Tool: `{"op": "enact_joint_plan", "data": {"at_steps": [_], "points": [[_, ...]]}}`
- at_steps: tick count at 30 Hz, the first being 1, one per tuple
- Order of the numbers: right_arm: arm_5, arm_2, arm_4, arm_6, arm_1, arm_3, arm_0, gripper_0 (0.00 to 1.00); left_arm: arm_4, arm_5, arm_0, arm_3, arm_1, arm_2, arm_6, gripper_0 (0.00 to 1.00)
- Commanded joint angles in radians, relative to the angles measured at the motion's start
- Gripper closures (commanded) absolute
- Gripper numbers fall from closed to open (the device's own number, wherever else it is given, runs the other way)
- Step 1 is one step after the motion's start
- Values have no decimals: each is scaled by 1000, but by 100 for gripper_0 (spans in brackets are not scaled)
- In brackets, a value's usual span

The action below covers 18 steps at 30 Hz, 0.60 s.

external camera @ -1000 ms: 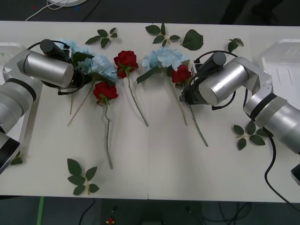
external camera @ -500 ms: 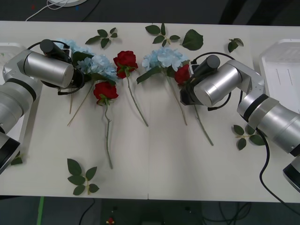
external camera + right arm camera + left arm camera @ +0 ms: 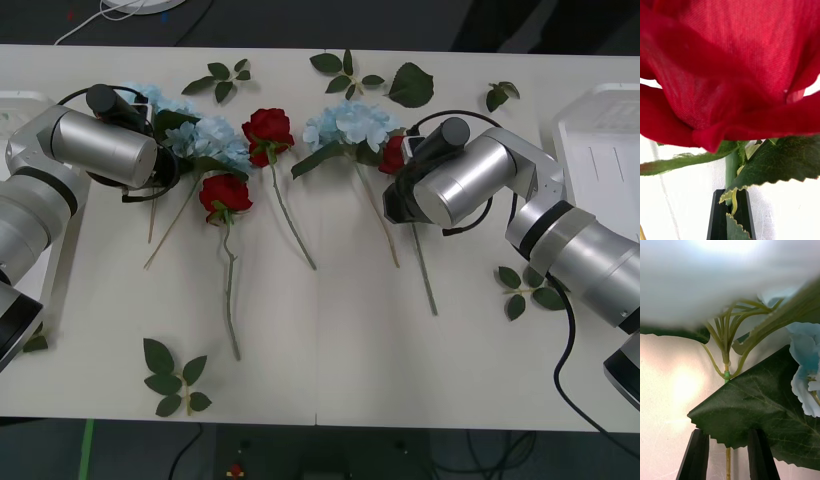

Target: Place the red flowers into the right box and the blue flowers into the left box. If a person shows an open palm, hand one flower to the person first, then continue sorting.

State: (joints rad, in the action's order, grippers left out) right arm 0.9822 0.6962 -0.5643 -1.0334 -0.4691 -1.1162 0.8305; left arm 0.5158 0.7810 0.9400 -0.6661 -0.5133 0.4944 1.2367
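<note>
Task progress: early. No flower lies in either box as far as the front view shows; the visible part of the right box point(image 3: 600, 140) is bare, and the left box point(image 3: 22, 108) is largely hidden behind the left arm.

Right gripper point(image 3: 731, 215): fingers clenched on the stem of a red rose point(image 3: 392, 153), just below the bloom. This rose sits touching the right-hand end of the central blue hydrangea point(image 3: 345, 122); its stem trails toward the near edge of the worktop point(image 3: 320, 340).

Left gripper point(image 3: 728, 453): fingers released, straddling the stem of a blue hydrangea point(image 3: 205, 138) far left of the central hydrangea.

Remaining: two free roses point(image 3: 268, 130) point(image 3: 225, 193) left of the central hydrangea, plus all the hydrangeas.

Clearance: open worktop lies between the held rose and the right box; loose leaf sprigs point(image 3: 530, 280) lie beneath that route.
</note>
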Motion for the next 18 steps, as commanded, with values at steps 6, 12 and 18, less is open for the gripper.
{"op": "enact_joint_plan", "data": {"at_steps": [6,12,18], "points": [[-14,9,-22,-45,-46,-62,47,100,-2,-12,-21,-1,-14,13,83,42],[15,-41,-123,-175,-157,-152,24,100,43,83,-27,-1,-17,13,87,40],[125,-138,-256,-338,-284,-194,18,100,47,166,-37,-1,-17,13,86,40]]}}
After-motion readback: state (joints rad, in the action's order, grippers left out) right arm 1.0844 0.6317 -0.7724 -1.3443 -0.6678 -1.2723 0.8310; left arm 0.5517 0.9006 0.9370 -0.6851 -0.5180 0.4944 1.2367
